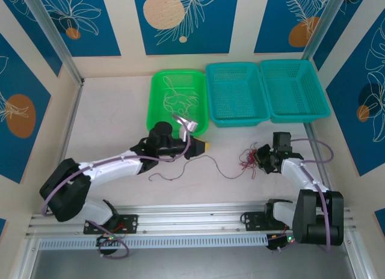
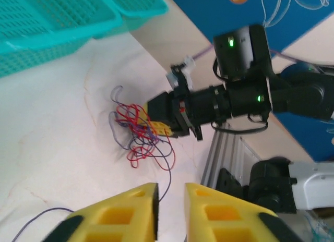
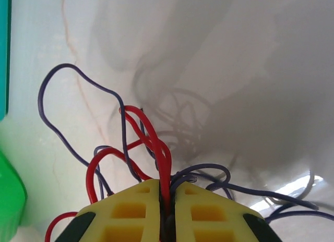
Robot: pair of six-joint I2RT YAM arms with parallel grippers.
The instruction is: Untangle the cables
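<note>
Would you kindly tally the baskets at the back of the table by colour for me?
Green basket: 1
Teal baskets: 2
Total: 3

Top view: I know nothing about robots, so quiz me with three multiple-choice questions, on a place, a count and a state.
1. Where does the tangle of thin red and dark wires lie? A) in a basket B) draped over the left arm C) on the white table
2. How many plastic mesh baskets stand at the back? A) two B) three C) five
3. The right hand is A) closed on the tangle B) wide open C) lifting a basket
Answers: 1C, it rests on bare tabletop; 2B, one green basket, two teal baskets; 3A, red wires run between its yellow fingers.
</note>
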